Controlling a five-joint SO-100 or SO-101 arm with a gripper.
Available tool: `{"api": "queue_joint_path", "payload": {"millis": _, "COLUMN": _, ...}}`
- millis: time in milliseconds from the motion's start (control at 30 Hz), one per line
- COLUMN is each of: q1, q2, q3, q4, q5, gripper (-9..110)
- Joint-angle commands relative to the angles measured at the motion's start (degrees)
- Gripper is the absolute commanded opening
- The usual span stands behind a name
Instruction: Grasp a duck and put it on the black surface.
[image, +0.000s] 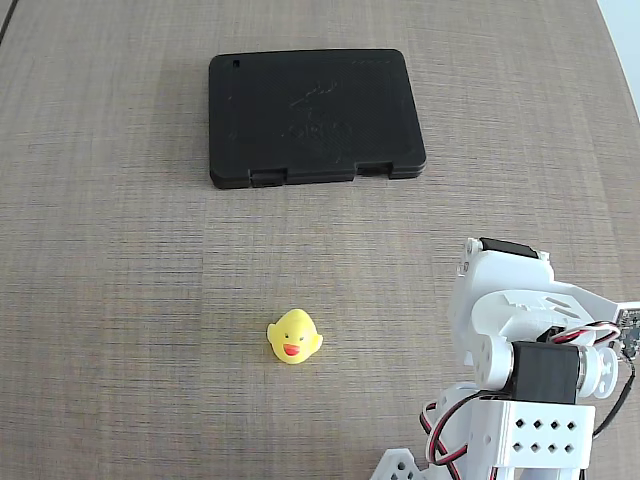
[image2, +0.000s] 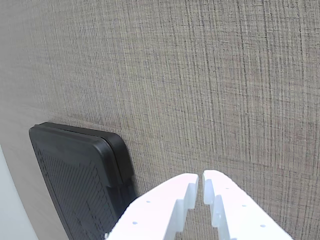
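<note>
The duck (image: 294, 336) is a tiny yellow rubber duck with a red-orange beak. It stands alone on the table in the fixed view, below the middle. The black surface (image: 315, 116) is a flat matte black case lying at the top centre, well apart from the duck. It also shows in the wrist view (image2: 80, 175) at the lower left. My gripper (image2: 200, 175) enters the wrist view from the bottom, its white fingers together with nothing between them. The duck is out of the wrist view. The folded arm (image: 530, 360) sits at the lower right, right of the duck.
The table (image: 120, 300) is a grey-brown woven-look surface. Its right edge (image: 625, 40) shows at the top right corner of the fixed view. A pale strip runs along the lower left edge of the wrist view.
</note>
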Motion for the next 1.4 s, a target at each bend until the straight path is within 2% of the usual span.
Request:
{"api": "queue_joint_path", "payload": {"millis": 0, "q1": -0.09, "q2": 3.78, "q3": -0.7, "q4": -0.7, "q5": -0.18, "gripper": 0}}
{"api": "queue_joint_path", "payload": {"millis": 700, "q1": -0.35, "q2": 1.58, "q3": -0.97, "q4": -0.97, "q5": -0.26, "gripper": 1}}
{"api": "queue_joint_path", "payload": {"millis": 833, "q1": -2.11, "q2": -8.09, "q3": -4.83, "q4": -2.11, "q5": -0.35, "gripper": 1}}
{"api": "queue_joint_path", "payload": {"millis": 1100, "q1": -12.66, "q2": -36.91, "q3": -21.62, "q4": -9.58, "q5": -0.35, "gripper": 1}}
{"api": "queue_joint_path", "payload": {"millis": 1233, "q1": -18.28, "q2": -50.1, "q3": -31.73, "q4": -9.58, "q5": -0.44, "gripper": 1}}
{"api": "queue_joint_path", "payload": {"millis": 1367, "q1": -24.52, "q2": -60.82, "q3": -39.11, "q4": -9.49, "q5": -4.31, "gripper": 1}}
